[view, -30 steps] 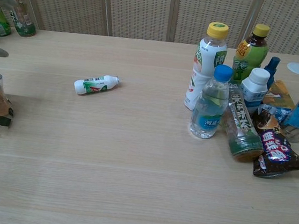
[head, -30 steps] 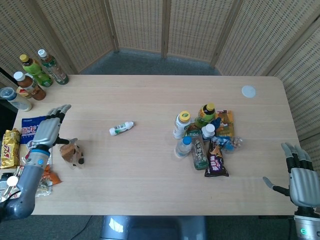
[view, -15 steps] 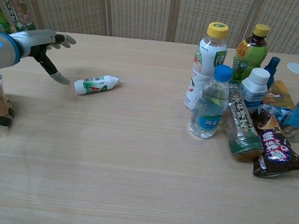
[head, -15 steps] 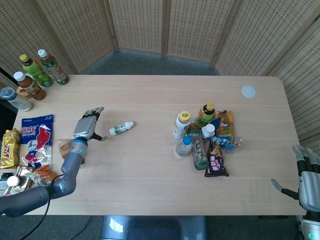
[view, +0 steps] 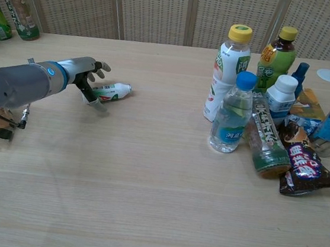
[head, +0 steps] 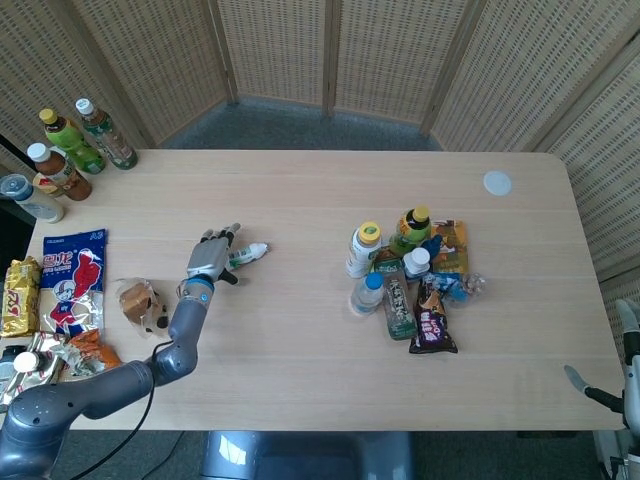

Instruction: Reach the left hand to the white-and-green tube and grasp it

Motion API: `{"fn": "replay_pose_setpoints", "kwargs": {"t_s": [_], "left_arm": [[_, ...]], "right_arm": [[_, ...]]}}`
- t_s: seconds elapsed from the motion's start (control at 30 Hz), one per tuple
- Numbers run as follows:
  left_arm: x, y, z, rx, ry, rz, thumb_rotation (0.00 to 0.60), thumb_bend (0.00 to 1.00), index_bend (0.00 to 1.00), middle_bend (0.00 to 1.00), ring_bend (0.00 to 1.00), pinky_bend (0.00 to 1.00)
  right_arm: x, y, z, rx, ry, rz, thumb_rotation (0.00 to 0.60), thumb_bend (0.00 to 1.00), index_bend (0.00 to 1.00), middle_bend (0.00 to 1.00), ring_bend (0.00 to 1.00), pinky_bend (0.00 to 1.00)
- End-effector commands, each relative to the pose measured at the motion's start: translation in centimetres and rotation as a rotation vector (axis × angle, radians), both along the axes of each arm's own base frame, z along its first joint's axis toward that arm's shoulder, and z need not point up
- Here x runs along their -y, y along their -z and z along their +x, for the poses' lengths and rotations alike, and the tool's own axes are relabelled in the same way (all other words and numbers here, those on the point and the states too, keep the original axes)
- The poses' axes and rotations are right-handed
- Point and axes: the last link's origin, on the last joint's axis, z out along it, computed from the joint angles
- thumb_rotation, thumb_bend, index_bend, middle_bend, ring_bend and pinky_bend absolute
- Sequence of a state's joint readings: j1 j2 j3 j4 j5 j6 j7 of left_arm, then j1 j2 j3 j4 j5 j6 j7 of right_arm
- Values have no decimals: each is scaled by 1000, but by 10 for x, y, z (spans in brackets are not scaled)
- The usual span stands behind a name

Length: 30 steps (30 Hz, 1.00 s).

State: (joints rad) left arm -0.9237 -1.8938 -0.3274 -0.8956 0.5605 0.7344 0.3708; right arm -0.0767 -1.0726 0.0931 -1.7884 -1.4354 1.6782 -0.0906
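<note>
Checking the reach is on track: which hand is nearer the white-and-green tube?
Left. The left hand is right at the white-and-green tube; the right hand sits at the table's near right corner.

We see print on the bottle labels (view: 231,131) and the snack bags (head: 75,280), but it's all too small or blurred for us to read.

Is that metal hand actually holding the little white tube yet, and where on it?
Not yet: the left hand is open around the white-and-green tube at its bottom end, fingers not closed.
</note>
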Motion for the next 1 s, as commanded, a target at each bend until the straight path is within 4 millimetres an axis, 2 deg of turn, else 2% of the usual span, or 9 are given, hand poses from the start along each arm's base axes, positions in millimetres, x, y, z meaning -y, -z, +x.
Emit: {"fn": "replay_pose_setpoints", "kwargs": {"t_s": [0.03,0.17,0.4,0.63,0.73,0.83,1.0], "left_arm": [[-3,7,7,23,-16,9,600,227,200,263,302,142],[-4,11,9,43,-36,28,600,325,317,386,446,288],[-5,11,10,60,-47,71,600,397,434,495,558,412],[-9,0,10,79,-52,119,600,411,487,553,617,481],[-14,-15,9,96,-47,154,600,410,490,556,620,487],[-17,-39,8,101,-28,196,600,411,489,557,620,488],[-10,-97,4,90,29,277,600,410,489,557,620,488]], "right_arm": [[-4,-3,-1,-1,8,-8,522,149,0,0,0,0],[-9,-6,-4,1,14,-16,522,148,0,0,0,0],[-12,-6,-5,14,11,-20,524,149,0,0,0,0],[-12,-6,-5,19,5,-22,528,145,0,0,0,0],[-11,-6,-5,19,0,-21,526,145,0,0,0,0],[-9,-4,-4,21,-9,-17,525,146,0,0,0,0],[-6,0,-5,33,-22,-7,521,147,0,0,0,0]]}}
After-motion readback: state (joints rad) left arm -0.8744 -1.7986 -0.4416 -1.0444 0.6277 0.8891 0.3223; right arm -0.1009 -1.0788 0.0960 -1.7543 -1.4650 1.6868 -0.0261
